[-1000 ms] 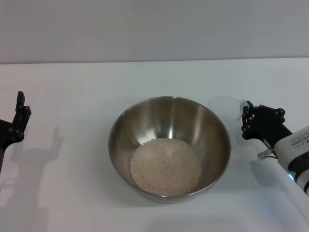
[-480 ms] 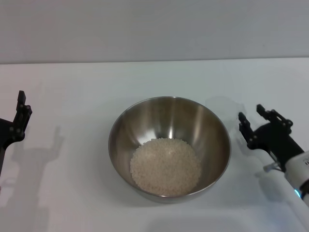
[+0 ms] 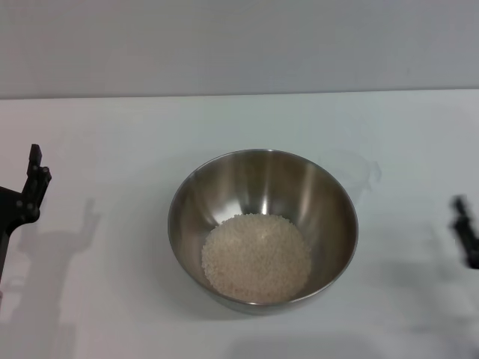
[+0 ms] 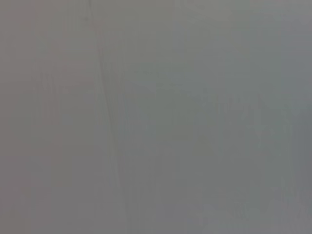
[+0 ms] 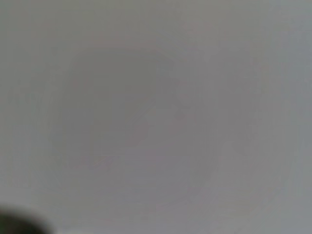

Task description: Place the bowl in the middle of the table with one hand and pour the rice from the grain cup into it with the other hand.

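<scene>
- Right gripper (image 3: 466,241) sits at the far right edge of the head view, a dark smeared shape over the table (image 3: 112,134); we cannot tell how its jaws stand, and nothing shows in its grasp.
- Left gripper (image 3: 30,191) sits at the far left edge, well apart from the bowl; only part of it shows, so we cannot tell its state either. It holds nothing that we can see.
- We see the bowl (image 3: 329,194) standing upright near the middle of the table, both grippers well clear of it on either side.
- We note the rice (image 3: 257,256) as a pale heap lying in the bottom of the bowl, nearer the side that faces the robot; the far inner wall shows bare brushed steel.
- We make out the grain cup (image 3: 355,169) faintly, a translucent form on the table just beside the bowl's right rim and a little beyond it. It stands between the bowl and the right gripper, apart from the gripper. Whether it touches the bowl we cannot tell.
- Both wrist views give us a plain grey field; the right one has a dark patch in one corner that we cannot identify.
</scene>
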`<state>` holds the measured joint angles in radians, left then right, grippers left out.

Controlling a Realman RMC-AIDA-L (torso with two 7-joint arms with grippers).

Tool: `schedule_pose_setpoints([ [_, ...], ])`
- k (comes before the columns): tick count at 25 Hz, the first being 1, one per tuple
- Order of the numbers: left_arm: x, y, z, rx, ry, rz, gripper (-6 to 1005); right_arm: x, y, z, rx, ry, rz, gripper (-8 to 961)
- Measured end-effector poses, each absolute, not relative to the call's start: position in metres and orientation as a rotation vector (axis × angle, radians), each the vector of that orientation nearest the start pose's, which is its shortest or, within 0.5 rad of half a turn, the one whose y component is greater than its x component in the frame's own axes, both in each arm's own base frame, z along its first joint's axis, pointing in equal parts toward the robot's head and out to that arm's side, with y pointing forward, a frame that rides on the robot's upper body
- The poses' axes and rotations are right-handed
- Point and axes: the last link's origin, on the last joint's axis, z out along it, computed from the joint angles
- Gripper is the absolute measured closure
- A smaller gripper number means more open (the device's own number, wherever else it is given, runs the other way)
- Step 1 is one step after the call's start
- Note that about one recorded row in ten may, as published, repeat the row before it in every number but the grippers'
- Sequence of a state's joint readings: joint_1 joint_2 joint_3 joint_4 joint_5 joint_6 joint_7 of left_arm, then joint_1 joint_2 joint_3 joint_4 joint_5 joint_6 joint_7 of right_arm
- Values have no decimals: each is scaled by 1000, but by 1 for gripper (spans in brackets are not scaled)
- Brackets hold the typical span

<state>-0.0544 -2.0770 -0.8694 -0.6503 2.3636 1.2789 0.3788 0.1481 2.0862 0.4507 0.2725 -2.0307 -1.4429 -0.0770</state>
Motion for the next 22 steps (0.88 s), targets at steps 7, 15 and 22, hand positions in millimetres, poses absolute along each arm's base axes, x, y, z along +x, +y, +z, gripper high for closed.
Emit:
schedule_pose_setpoints([
  [7,-299,255,-17,-1442,-272,-611,186,365,177,17,-1303,379,697,343],
  [15,-307,251,-15,-1435,-317,-628,186,386,167,46,-1186,429,734,311],
  [22,-313,250,-12,-1411,-339,-616,186,383,172,45,-1191,421,747,127],
])
